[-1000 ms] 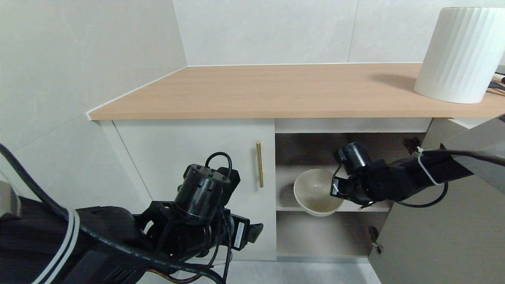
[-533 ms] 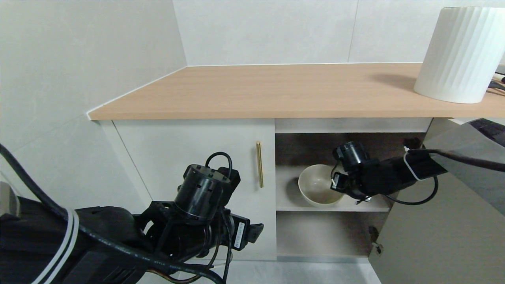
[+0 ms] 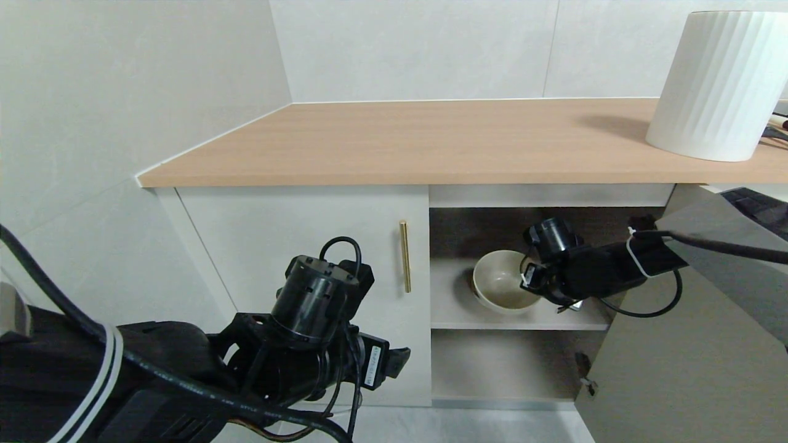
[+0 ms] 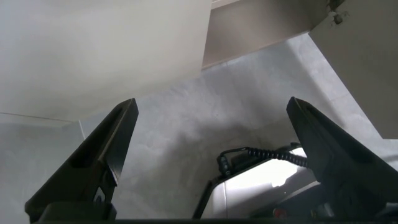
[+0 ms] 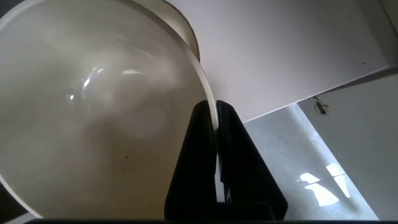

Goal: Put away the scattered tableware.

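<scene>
A cream bowl (image 3: 503, 280) is held tilted over another bowl on the middle shelf (image 3: 452, 311) of the open cabinet, its mouth facing outward. My right gripper (image 3: 534, 284) reaches into the cabinet from the right and is shut on the bowl's rim. The right wrist view shows the bowl (image 5: 93, 112) close up, with the black fingers (image 5: 214, 162) pinching its thin rim. My left gripper (image 4: 211, 155) hangs low in front of the shut left door, open, with only floor between its fingers.
The cabinet's right door (image 3: 689, 344) stands swung open beside my right arm. The left door (image 3: 295, 246) is shut and has a brass handle (image 3: 404, 256). A white ribbed cylinder (image 3: 717, 83) stands on the wooden countertop (image 3: 431, 141). The lower shelf (image 3: 492, 369) is bare.
My right gripper has carried the bowl from in front of the shelf edge deeper into the cabinet, over the middle shelf. The left arm has stayed still.
</scene>
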